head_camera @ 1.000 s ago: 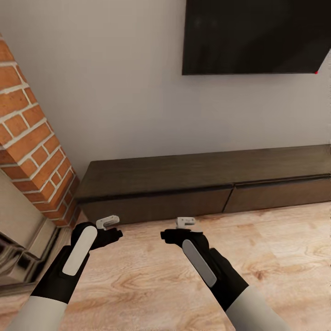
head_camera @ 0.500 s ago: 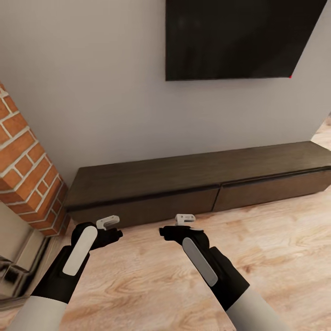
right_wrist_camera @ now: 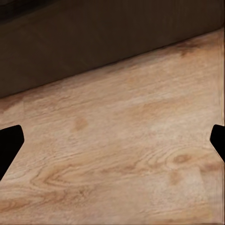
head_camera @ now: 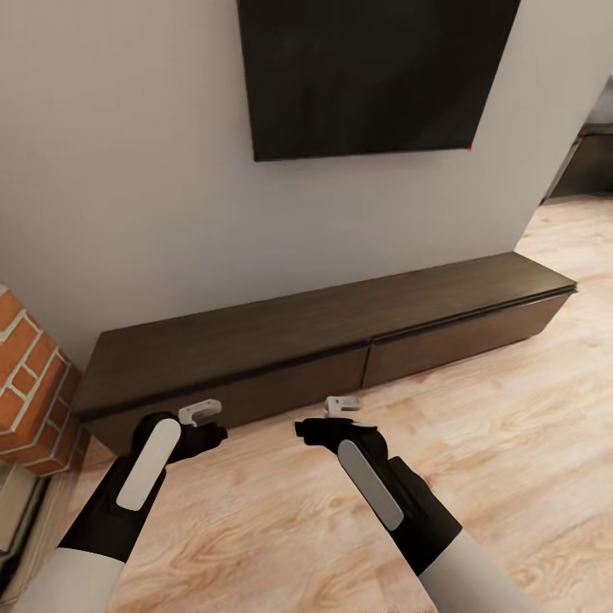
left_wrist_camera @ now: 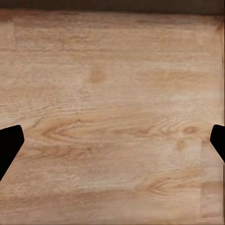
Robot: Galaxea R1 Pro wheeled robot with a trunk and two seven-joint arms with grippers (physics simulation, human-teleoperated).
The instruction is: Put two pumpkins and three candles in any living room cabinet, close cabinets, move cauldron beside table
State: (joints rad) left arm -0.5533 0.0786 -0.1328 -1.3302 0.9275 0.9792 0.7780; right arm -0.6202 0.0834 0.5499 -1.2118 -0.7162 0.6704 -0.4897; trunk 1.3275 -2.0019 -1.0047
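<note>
Grippers first: left gripper [head_camera: 200, 415] and right gripper [head_camera: 340, 409], fingers spread wide and empty, hang low in frame over plank floor [head_camera: 511, 443]. Mid-frame, the cabinet [head_camera: 281, 340] lies shut beneath a TV [head_camera: 366, 77]. Rolling closer risks knocking its drawer fronts.

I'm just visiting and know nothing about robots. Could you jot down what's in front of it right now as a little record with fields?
Place: room with pale wood floor and grey wall
Cabinet: long, low, dark brown, against the wall, both drawer fronts shut
Above cabinet: black screen on the wall
Beside cabinet: brick column
Left gripper: open, empty, over the floor
Right gripper: open, empty, near the cabinet front
</note>
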